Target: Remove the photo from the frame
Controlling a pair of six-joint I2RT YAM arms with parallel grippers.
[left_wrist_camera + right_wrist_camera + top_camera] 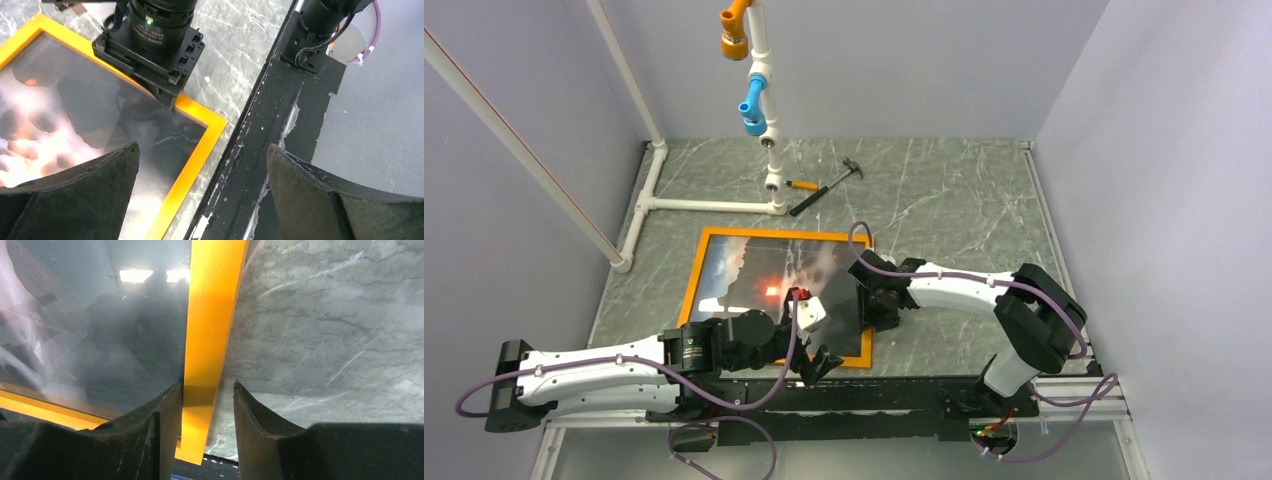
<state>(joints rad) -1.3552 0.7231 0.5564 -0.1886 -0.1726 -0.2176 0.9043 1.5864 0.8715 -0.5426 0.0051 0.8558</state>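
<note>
While the left pincer (202, 152) hangs wide open over the frame (212, 315), the right pincer (207, 387) straddles its rail, part-open, likely to steady it.

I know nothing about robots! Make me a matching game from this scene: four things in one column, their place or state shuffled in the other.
1 hammer
2 frame
3 left tool
4 right tool

A jaws either side of an orange frame edge
B wide open above a frame corner
C lying by the white pipes
D orange, surrounding the photo

Pairs: 1-C, 2-D, 3-B, 4-A.
</note>
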